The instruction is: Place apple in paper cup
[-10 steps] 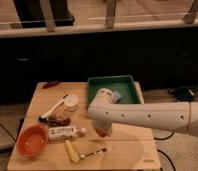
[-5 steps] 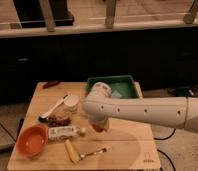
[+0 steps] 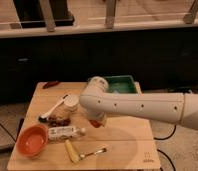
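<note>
- A light wooden table [image 3: 127, 145] fills the lower part of the view; behind it runs a dark wall under a pale ledge with railing posts.
- The paper cup [image 3: 71, 102] stands upright on the table and serves as the landmark here.
- A white spoon [image 3: 53, 109] lies just left of the cup, with its dark end pointing toward the table's left edge.
- A dark clump of grapes [image 3: 58, 119] sits just in front of the cup.
- A white bottle [image 3: 65, 132] lies on its side in front of the cup, beyond the grapes.
- An orange bowl [image 3: 32, 140] sits in front and to the left of the cup, near the table's front left corner.
- A yellow piece and a fork [image 3: 93, 152] lie farther forward, near the front edge.
- A green tray [image 3: 119, 83] sits behind and right of the cup, at the table's far edge.
- A small red thing [image 3: 50, 84] lies behind and left of the cup.
- The white arm [image 3: 142, 106] reaches in from the right, and the gripper [image 3: 96, 121] hangs just right of the cup, clenched on the apple [image 3: 95, 123], which shows as a red patch below the wrist.
- Compared with a second ago, the arm has swung left, so its rounded elbow is now closer to the cup, and the gripper has tightened; everything on the table lies as before.
</note>
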`<state>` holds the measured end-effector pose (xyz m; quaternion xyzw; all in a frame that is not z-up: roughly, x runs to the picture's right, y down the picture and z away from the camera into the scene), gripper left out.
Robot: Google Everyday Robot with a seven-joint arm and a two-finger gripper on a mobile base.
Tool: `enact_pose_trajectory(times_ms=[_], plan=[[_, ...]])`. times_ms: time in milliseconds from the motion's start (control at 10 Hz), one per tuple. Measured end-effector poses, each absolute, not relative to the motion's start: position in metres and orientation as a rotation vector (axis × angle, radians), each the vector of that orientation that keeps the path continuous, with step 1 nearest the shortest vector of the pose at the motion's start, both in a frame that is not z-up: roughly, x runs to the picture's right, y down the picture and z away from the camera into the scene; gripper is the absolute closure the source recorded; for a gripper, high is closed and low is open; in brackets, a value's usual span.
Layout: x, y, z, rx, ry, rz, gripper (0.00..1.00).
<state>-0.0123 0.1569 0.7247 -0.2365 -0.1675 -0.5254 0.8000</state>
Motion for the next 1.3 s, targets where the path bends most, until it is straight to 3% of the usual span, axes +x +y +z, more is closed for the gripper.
enact_pose_trajectory(times_ms=[1300], plan=[[-0.059,0.098,0.746,-0.447,-0.410,-1.268,0.98]])
